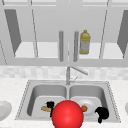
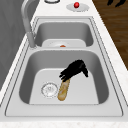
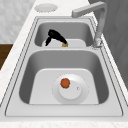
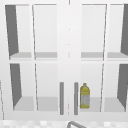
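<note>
A brown bread loaf [image 2: 64,90] lies on the floor of the left basin [image 1: 37,91], beside the drain [image 2: 49,89]. My left hand [image 2: 73,70] is down in that basin with its fingers curled over the loaf's far end; the same hand [image 1: 50,105] and loaf [image 1: 45,108] show in the front view, and the hand [image 3: 56,36] again from the right side. My right hand [image 1: 102,113] hangs with relaxed fingers over the sink's front right rim, holding nothing. A white plate [image 3: 75,93] with a small orange item [image 3: 65,83] sits in the right basin.
A large red ball [image 1: 67,115] covers the sink's front middle in the front view. The faucet [image 1: 68,75] stands behind the divider. A yellow bottle [image 1: 85,42] stands in the glass-door cabinet. A plate [image 1: 3,110] lies on the left counter, and another plate [image 2: 83,8] with a red item [image 2: 76,4] on the right counter.
</note>
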`<state>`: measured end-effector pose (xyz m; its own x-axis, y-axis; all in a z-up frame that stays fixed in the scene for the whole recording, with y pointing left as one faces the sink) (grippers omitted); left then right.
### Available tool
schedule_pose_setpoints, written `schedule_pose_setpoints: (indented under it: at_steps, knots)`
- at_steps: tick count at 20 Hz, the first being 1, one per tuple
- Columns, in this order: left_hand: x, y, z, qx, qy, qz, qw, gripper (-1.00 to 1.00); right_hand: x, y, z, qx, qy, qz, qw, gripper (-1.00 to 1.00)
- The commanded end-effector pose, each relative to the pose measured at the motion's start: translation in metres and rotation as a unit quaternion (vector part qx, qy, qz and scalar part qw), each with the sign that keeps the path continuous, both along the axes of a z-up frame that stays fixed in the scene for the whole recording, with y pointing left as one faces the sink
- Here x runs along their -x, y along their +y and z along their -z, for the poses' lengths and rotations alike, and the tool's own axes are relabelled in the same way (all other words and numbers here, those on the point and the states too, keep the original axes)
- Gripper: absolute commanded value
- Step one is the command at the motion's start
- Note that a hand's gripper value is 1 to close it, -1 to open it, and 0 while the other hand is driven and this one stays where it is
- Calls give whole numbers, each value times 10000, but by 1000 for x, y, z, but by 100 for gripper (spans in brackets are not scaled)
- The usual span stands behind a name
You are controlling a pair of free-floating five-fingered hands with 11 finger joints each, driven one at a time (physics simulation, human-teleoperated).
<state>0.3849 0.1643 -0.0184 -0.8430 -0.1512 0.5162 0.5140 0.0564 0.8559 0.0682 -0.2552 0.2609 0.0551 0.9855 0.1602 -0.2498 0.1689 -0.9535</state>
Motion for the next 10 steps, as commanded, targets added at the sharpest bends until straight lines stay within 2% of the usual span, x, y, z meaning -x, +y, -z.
schedule_pose_setpoints:
  at_steps: [1,4,7,10]
  knots:
    - [1,-5,23,51,0,523,9986,-100,0,0,0,0,0,0,10000,0]
    - [-1,-6,42,131,22,480,9988,-100,0,0,0,0,0,0,10000,0]
    - [-7,-5,58,260,236,500,9981,-100,0,0,0,0,0,0,10000,0]
    - [-10,-3,70,294,401,528,9974,-100,0,0,0,0,0,0,10000,0]
